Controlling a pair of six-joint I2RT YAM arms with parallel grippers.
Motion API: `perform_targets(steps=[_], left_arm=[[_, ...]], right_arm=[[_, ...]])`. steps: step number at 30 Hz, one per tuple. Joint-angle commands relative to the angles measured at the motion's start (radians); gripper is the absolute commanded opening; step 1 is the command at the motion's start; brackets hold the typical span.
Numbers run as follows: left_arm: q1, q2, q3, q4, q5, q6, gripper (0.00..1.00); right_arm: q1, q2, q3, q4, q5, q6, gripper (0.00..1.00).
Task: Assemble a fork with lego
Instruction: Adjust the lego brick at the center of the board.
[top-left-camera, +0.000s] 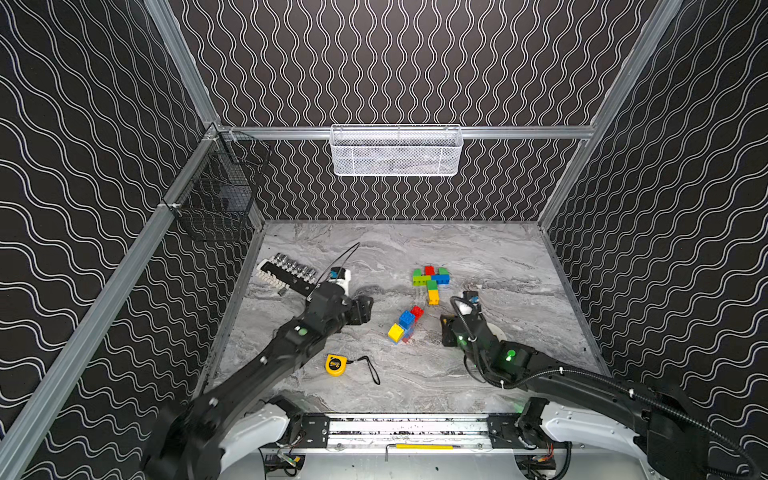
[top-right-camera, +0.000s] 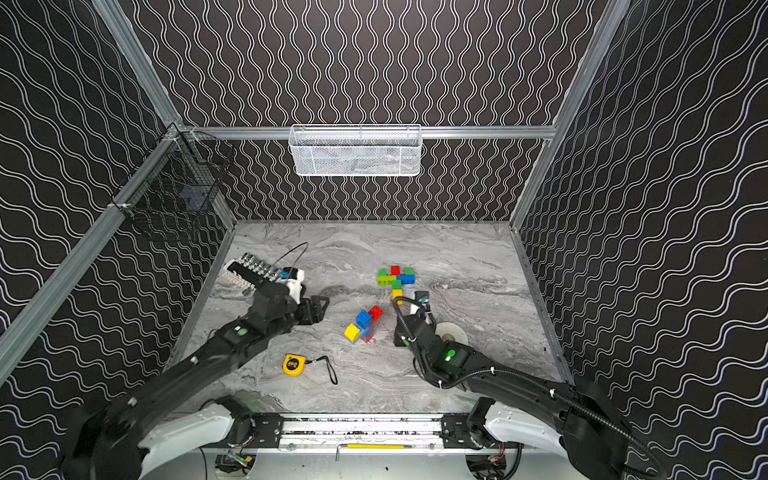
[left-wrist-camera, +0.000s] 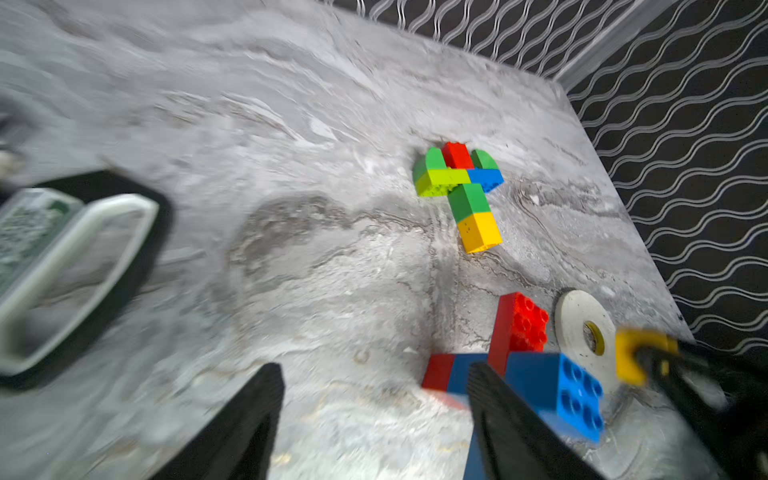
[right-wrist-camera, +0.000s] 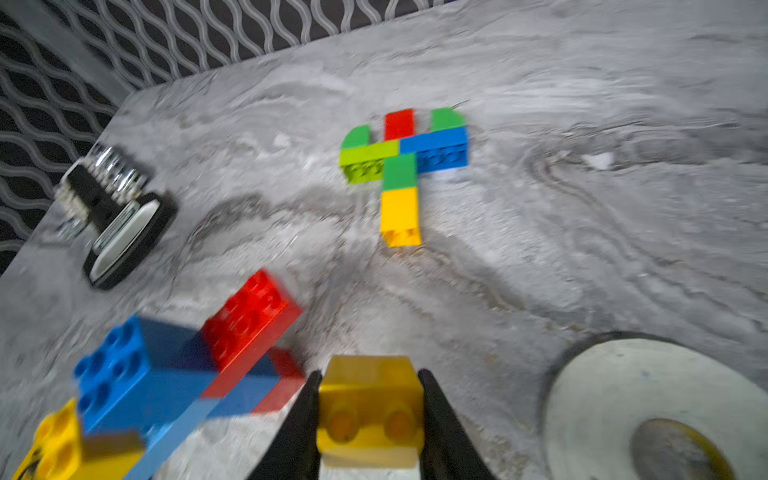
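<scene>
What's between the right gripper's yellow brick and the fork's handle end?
Nothing visible. The right gripper holds the yellow brick; bare table runs to the fork. The loose bricks and white disc sit off to either side.

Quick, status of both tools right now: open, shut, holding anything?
Left tool: open, nothing between its fingers.
Right tool: closed on a yellow brick.

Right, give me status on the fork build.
Left gripper open, empty. Right gripper shut on yellow brick. Fork flat on table, loose bricks nearby. Nothing between yellow brick and fork.
</scene>
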Motion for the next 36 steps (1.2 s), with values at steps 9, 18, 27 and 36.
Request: perform_targets(steps=[9, 18, 27, 36], left_arm=[[-0.355, -0.301, -0.171, -0.139, -0.046, 0.043, 0.99], [-0.391, 0.013, -0.173, 0.161, 0.006, 0.089, 0.99], [-0.391, 0.209, -0.109, 0.219, -0.102, 0.124, 0.99], [-0.390, 0.263, -0.076, 0.138, -0.212, 0.092, 0.91]], right_arm=[[-0.234, 0.076, 0.101, 0.053, -0.220, -0.072, 0.00], [-0.237, 0.029, 0.051, 0.038, -0.237, -0.029, 0.00], [-0.237, -0.019, 0.012, -0.001, -0.234, 0.000, 0.00], [-0.237, -0.034, 0.008, -0.018, -0.226, -0.002, 0.00]])
